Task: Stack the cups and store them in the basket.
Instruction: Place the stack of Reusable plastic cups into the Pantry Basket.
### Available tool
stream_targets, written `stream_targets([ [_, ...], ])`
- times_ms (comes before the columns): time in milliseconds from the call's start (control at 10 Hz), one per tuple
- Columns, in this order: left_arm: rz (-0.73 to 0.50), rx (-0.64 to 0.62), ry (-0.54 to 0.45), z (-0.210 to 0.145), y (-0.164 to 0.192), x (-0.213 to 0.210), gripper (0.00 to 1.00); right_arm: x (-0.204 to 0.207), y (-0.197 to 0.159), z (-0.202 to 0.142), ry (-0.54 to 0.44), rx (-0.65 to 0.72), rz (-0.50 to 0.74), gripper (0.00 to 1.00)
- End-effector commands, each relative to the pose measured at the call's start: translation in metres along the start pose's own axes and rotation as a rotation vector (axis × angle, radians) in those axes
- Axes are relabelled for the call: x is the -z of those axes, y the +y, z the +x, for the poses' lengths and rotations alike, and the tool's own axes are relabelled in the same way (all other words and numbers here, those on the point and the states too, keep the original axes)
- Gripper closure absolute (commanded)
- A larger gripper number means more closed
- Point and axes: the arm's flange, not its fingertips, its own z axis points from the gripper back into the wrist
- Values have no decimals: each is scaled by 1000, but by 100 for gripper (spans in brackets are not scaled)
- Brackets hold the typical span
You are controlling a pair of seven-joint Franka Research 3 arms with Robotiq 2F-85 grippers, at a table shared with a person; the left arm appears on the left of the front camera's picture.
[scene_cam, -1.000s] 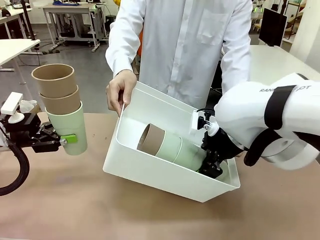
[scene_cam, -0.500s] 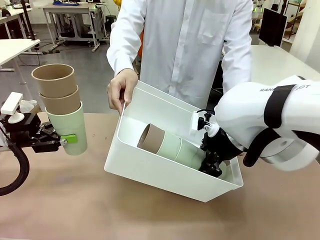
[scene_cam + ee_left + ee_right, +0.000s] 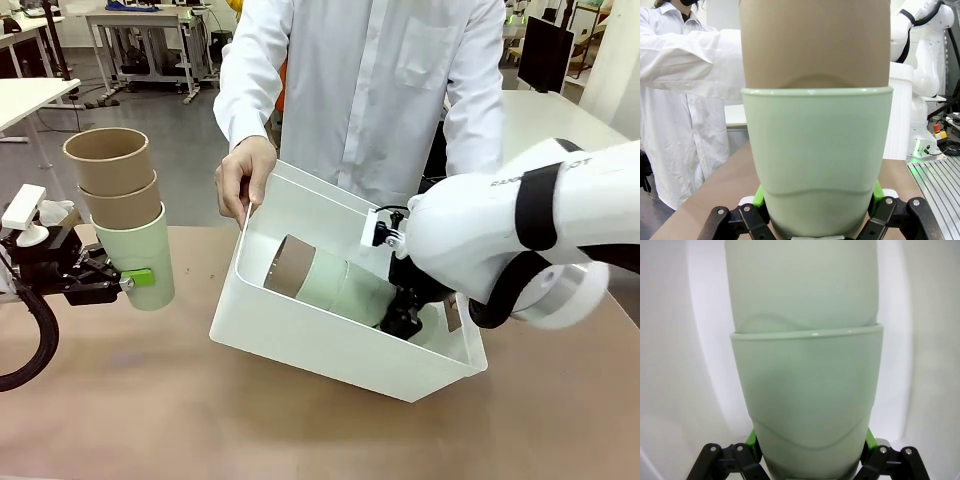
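My left gripper is shut on the mint bottom cup of an upright stack held above the table's left side; two brown cups are nested on top. In the left wrist view the mint cup sits between the green pads. A second stack lies on its side inside the white basket, brown cup toward the left. My right gripper is shut on its mint base cup, deep in the basket. A person's hand holds the basket's far left rim, tilting it.
The person in a white coat stands right behind the basket. Bare brown tabletop lies in front of and left of the basket. My right arm's white body hangs over the basket's right end.
My right gripper has pushed the lying stack further left inside the basket, and the right arm has swung leftward over it. The left stack has stayed still.
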Motion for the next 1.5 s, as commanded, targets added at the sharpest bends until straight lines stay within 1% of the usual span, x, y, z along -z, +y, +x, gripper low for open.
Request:
stream_targets([
  [0, -3, 18, -6, 3, -2, 1, 15, 5, -14, 26, 28, 26, -21, 15],
  [200, -3, 18, -6, 3, -2, 1, 15, 11, -14, 35, 42, -2, -2, 15],
  [400, -3, 18, -6, 3, -2, 1, 15, 11, -8, 33, 50, -10, 8, 15],
  [700, -3, 18, -6, 3, -2, 1, 15, 15, -1, 27, 24, -29, 37, 15],
  [800, -3, 18, -6, 3, -2, 1, 15, 10, 3, 21, 22, -26, 29, 0],
  [1100, -3, 18, -6, 3, -2, 1, 15, -19, 4, 8, 3, -30, 31, 0],
  [1300, -3, 18, -6, 3, -2, 1, 15, -55, -5, -9, -22, -28, 27, 0],
  [1400, -3, 18, -6, 3, -2, 1, 15, -80, -14, -21, -38, -12, 8, 0],
])
